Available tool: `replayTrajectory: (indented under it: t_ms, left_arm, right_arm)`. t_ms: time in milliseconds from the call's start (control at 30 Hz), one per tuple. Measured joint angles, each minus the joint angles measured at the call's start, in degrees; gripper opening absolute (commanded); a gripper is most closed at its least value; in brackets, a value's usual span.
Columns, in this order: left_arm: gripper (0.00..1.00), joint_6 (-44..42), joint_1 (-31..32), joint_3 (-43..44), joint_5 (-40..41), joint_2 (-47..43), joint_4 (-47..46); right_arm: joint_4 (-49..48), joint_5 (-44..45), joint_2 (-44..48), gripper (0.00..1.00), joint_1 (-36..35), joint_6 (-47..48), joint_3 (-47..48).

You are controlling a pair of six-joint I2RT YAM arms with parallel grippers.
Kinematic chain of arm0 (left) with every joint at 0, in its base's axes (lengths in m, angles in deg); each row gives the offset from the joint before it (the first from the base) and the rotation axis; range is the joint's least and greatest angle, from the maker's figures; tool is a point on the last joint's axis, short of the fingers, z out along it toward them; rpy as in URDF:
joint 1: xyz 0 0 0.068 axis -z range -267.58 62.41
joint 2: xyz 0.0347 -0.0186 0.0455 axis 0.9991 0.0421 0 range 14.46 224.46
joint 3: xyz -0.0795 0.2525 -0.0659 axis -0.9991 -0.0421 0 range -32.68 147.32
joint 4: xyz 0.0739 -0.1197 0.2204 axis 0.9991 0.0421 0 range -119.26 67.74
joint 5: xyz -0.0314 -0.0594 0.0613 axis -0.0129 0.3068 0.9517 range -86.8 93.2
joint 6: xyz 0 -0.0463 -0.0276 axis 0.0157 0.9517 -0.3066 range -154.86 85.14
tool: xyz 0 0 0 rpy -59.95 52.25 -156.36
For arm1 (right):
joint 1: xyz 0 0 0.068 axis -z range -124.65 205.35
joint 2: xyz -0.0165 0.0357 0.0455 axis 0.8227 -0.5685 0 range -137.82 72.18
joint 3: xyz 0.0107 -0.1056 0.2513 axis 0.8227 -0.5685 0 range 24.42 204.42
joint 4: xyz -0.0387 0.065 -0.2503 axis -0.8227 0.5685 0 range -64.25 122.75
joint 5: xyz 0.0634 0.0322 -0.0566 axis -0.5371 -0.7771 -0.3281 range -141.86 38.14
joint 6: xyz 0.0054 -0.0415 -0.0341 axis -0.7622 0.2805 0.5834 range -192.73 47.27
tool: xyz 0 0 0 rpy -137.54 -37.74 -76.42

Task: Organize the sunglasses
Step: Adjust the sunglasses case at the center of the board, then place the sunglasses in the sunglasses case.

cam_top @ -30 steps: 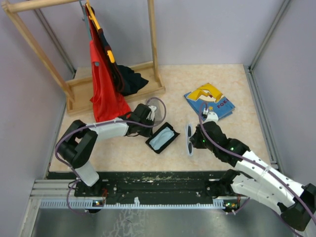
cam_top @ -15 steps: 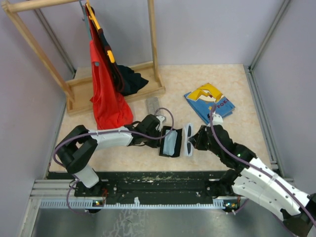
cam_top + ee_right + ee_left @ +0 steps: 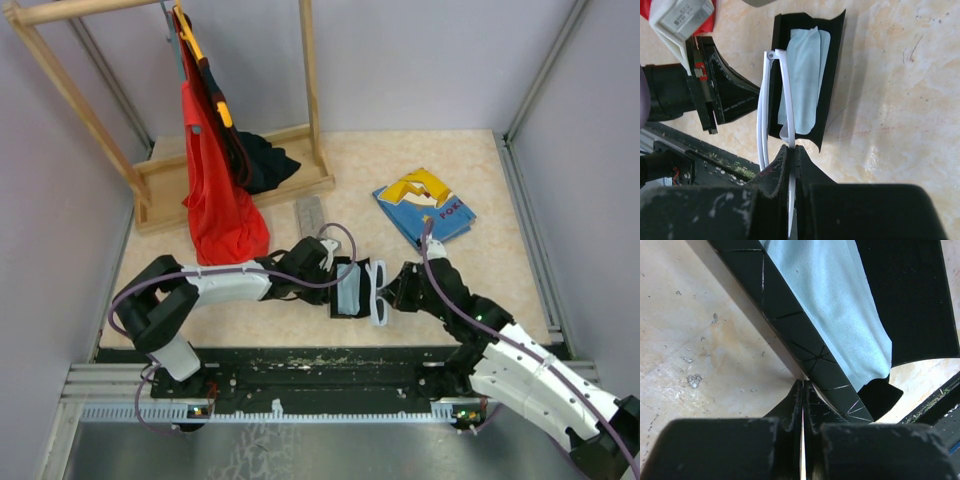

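Shifted toward centre: black case (image 3: pixel 834 70), beside white sunglasses (image 3: pixel 761 115) pinched in right end effector (image 3: pixel 791 147); left end effector (image 3: pixel 802 385) pressed together.

Left arm (image 3: pixel 215 280) and right arm (image 3: pixel 520 365), both seated on the black rail (image 3: pixel 320 372), are showing white shells between black joints. A thin purple cable is looping along each. Left gripper (image 3: pixel 802 386) and right gripper (image 3: pixel 791 150) are showing matte black fingers, the right's scuffed pale.
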Motion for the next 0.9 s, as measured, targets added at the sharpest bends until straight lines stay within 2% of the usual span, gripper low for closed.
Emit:
replayTrajectory:
  t_ms: [167, 400, 900]
  left_arm:
    - [0.01, -0.1, 0.0, -1.1, 0.6, -0.6, -1.3]
    - [0.00, 0.1, 0.0, -5.2, 2.9, -3.9, -3.7]
    - [0.00, -0.9, -0.8, -7.3, 5.0, -4.1, -8.9]
  right_arm:
    - [-1.7, 0.1, -1.8, 0.00, 0.8, -0.2, 0.2]
    - [-3.7, -1.4, -10.4, 0.00, 3.4, -0.1, 2.0]
    - [-15.2, -9.8, -22.9, 0.00, 6.2, 0.0, 2.1]
